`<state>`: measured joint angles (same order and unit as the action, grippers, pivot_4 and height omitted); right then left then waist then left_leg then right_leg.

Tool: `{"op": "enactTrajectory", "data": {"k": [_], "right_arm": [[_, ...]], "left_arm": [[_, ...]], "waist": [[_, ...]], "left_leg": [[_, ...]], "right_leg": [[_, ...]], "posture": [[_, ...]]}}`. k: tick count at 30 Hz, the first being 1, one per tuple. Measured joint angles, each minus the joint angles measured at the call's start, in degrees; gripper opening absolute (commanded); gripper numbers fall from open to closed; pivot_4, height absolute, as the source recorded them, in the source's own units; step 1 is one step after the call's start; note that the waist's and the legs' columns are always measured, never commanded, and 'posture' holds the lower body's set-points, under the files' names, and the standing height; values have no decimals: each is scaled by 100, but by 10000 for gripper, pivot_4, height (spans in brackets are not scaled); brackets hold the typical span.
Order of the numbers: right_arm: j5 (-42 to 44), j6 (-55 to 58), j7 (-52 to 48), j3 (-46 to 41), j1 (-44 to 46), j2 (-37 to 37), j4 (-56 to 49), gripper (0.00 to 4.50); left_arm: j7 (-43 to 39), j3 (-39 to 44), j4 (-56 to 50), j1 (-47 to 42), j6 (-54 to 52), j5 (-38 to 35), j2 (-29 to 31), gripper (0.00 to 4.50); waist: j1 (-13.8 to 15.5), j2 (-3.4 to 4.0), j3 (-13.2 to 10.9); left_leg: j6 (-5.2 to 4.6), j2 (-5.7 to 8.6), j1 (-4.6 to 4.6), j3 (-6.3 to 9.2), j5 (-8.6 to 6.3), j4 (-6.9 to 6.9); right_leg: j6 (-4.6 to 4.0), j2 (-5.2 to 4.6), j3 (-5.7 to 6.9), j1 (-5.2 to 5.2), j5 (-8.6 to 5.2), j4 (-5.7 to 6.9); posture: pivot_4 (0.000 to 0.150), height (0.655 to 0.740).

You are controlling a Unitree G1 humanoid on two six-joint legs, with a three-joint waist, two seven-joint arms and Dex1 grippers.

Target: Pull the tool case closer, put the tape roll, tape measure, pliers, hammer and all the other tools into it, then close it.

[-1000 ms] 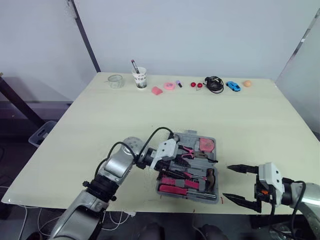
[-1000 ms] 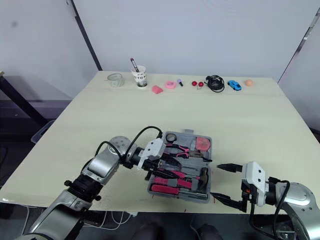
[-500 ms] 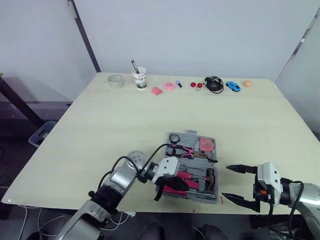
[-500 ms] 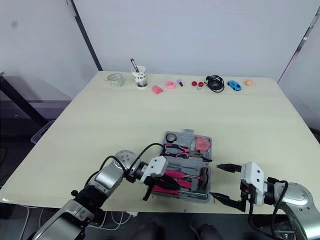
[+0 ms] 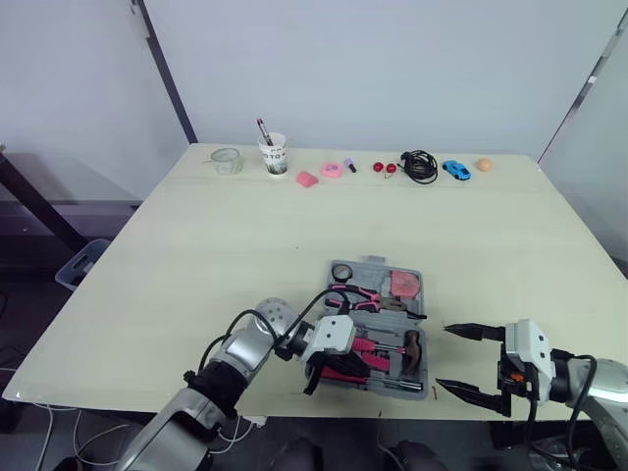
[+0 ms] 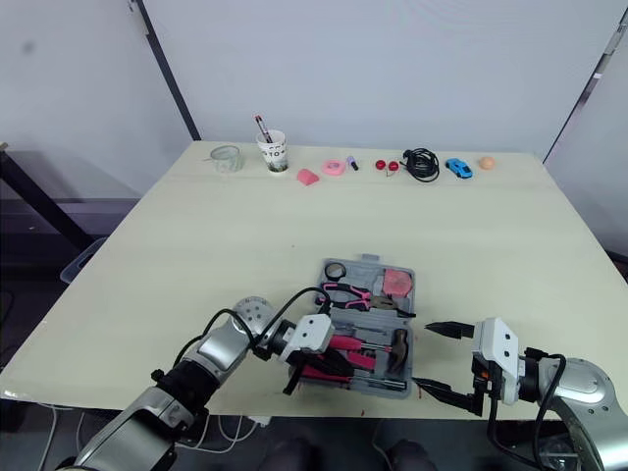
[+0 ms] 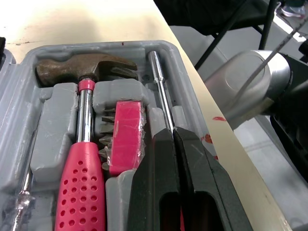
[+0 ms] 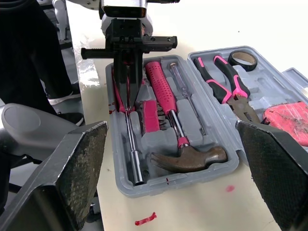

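The open tool case (image 5: 377,267) lies at the counter's (image 5: 245,245) near edge, the left gripper (image 7: 173,132) with jaws together over the driver (image 7: 161,91) inside it, the right gripper (image 5: 444,355) beside it, jaws wide apart.

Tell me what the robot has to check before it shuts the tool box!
1. Tool case close to the robot: ok, it lies by the near edge of the table.
2. Hammer lying in its slot: ok.
3. Pliers and tape roll in the case: ok, both sit in the far half.
4. Left gripper out of the case: not ok, its fingers are shut and down on the driver in the near half.
5. Right gripper ready: ok, it hangs open beside the case.
6. Every tool pressed fully down: cannot tell.
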<state>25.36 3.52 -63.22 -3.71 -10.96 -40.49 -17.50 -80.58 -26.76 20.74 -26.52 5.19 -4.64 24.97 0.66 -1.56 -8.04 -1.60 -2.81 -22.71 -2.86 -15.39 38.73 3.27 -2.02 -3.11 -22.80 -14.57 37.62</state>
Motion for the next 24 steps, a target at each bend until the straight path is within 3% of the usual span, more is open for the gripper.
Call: {"op": "enactTrajectory", "data": {"k": [5,12,18,21,24], "right_arm": [[180,72,273,-166,1,224,9,45000],[149,-7,758,-559,-59,507,360,45000],[62,-298,1028,-834,-129,752,855,45000],[4,-451,1107,-1040,-245,776,1215,45000],[-50,-686,1101,-1114,-346,788,1475,45000]], "left_arm": [[104,446,-544,307,-534,-561,-8,1132],[710,1732,-1754,735,-1464,-1593,347,1132],[1359,2585,-2012,1331,-1789,-1862,645,1132],[1667,3095,-1971,1707,-1737,-1860,860,8092],[1863,3416,-1970,2164,-1640,-1857,964,24168]], "waist": [[3,-1,-3],[-21,7,-6],[-23,11,-7],[-23,14,-10],[-22,15,-10]], "left_leg": [[0,-2,-4,6,0,0],[0,-9,-1,11,0,-1],[0,-11,3,8,0,-3],[1,-12,3,5,0,-5],[1,-16,6,4,0,-5]], "right_leg": [[0,-1,2,-1,0,0],[3,-1,2,-1,2,1],[0,0,2,-1,0,1],[-8,-1,2,-1,-4,0],[-12,-3,-1,0,-7,-2]], "posture": [[1500,7400],[1500,7400],[1500,7400],[1500,7400],[1500,7400]]}}
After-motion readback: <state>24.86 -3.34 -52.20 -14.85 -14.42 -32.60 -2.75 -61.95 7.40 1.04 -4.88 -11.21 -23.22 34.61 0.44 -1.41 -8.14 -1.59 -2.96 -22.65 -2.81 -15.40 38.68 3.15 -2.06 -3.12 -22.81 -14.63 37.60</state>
